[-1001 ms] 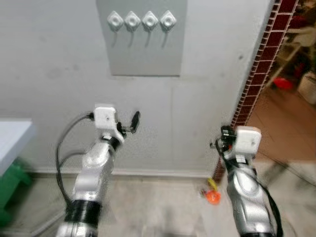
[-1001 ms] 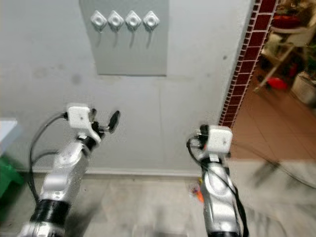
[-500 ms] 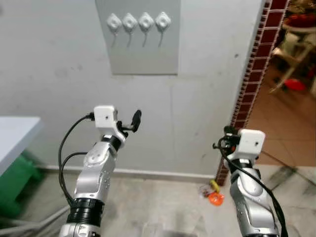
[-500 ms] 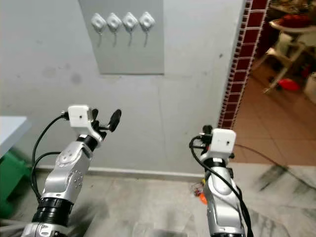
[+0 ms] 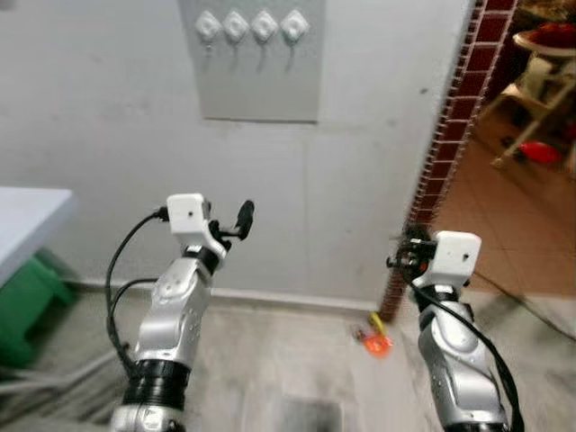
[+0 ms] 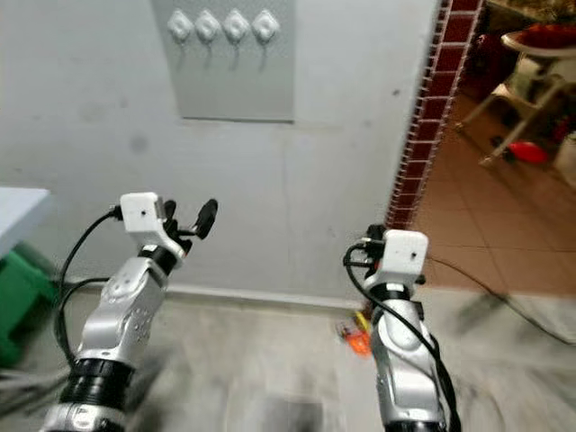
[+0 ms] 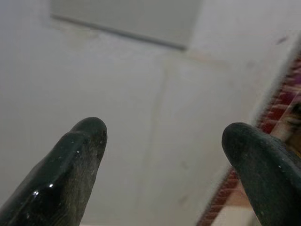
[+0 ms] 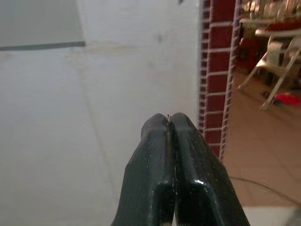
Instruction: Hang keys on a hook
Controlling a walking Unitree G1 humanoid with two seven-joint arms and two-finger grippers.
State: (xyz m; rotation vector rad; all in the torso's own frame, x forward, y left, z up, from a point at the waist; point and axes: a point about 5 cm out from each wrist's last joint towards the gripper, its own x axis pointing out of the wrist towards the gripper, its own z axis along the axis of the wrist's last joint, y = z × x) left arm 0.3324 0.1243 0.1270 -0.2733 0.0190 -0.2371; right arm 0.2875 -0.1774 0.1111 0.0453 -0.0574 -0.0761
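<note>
Keys (image 5: 375, 338), the orange-tagged bunch, look to be lying on the floor by the brick pillar (image 5: 447, 135), well below the hooks (image 5: 250, 27). Right gripper (image 8: 170, 123) pressed together on nothing; left gripper (image 7: 164, 136) wide apart. Best now: crouch, open the right, pinch the ring.

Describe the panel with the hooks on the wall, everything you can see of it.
The hook panel is a flat grey rectangle mounted flush on the pale wall, slightly darker than it, high above both raised grippers. Along its upper part runs a row of four white hooks, each with a diamond-shaped base and a small curved prong hanging below. All four look bare; no keys hang on them. Its top edge is cut off by the frame. Nothing touches it.
</note>
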